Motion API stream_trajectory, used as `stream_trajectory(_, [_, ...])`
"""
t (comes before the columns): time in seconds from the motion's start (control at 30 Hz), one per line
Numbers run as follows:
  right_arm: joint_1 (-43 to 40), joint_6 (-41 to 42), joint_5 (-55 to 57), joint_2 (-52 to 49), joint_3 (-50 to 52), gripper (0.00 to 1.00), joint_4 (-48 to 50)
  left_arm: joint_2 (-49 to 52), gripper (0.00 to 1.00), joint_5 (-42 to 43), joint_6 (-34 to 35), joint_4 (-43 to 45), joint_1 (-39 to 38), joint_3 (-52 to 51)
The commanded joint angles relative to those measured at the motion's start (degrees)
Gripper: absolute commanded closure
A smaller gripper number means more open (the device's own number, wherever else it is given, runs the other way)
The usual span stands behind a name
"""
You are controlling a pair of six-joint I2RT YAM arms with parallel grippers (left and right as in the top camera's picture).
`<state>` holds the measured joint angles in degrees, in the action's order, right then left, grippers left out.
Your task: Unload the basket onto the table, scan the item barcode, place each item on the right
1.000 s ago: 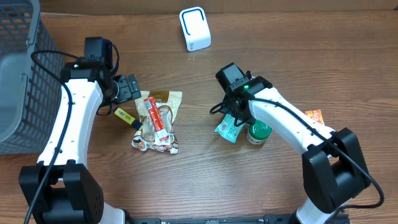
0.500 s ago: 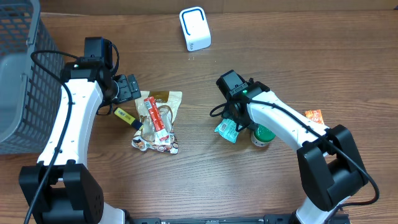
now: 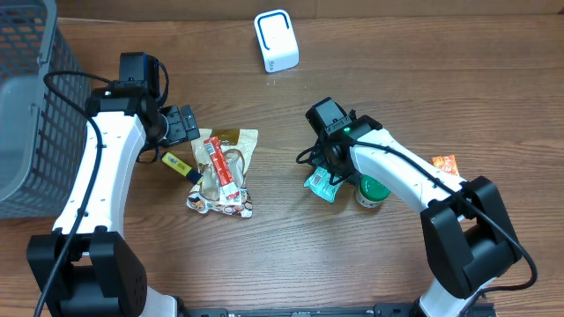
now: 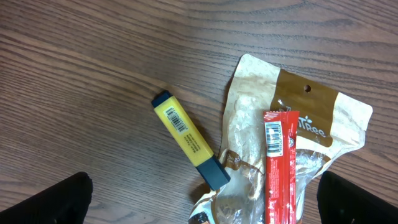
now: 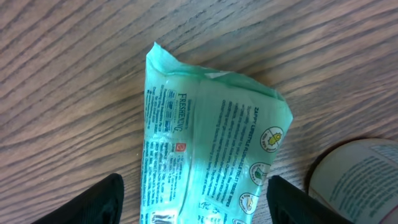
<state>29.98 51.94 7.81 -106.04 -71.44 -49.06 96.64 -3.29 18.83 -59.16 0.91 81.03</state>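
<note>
Overhead view: the left arm is reaching over the left half of the table [image 3: 414,79]. The left fingers [image 4: 59,199] are standing wide apart, gripping nothing, and hanging above a small heap of 4 items. In the left wrist view, a yellow highlighter [image 4: 189,140] is lying diagonally with its barcode facing up. Its dark cap is touching the edge of a beige pouch [image 4: 323,115]. A red stick packet [image 4: 280,165] is resting on top of that pouch. A patterned wrapper [image 3: 220,205] is lying at the near end of the heap.

The right fingers [image 5: 90,202] are spread on either side of the green packet [image 5: 211,143] and are not clamping it. The packet is lying flat on the table with its printed side facing up, right of centre. A green-lidded jar [image 3: 370,189] is standing just beside it. An orange packet [image 3: 445,165] is lying further right.

A white scanner [image 3: 276,40] is sitting near the far edge, well apart from both arms. A grey mesh basket [image 3: 31,106] is occupying the far left.
</note>
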Motion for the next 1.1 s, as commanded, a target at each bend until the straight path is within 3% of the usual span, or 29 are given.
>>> stream_trajectory(0.0, [-0.09,0.61,-0.39,-0.72,1.01,0.21,0.2,-0.74,0.0,-0.28,-1.29,0.04,0.2,0.66])
stream_trajectory(0.23, [-0.15,0.57,-2.38,-2.71,2.21,0.2,1.75,-0.74,0.0,-0.28,-1.29,0.04,0.2,0.66])
stream_trajectory(0.5, [0.44,-1.49,-11.98,-2.86,2.21,0.25,7.04,-0.74,0.0,-0.28,-1.29,0.04,0.2,0.66])
stream_trajectory(1.07, [9.09,-2.91,-12.22,-2.89,2.21,0.28,9.77,-0.74,0.0,-0.28,-1.29,0.04,0.2,0.66])
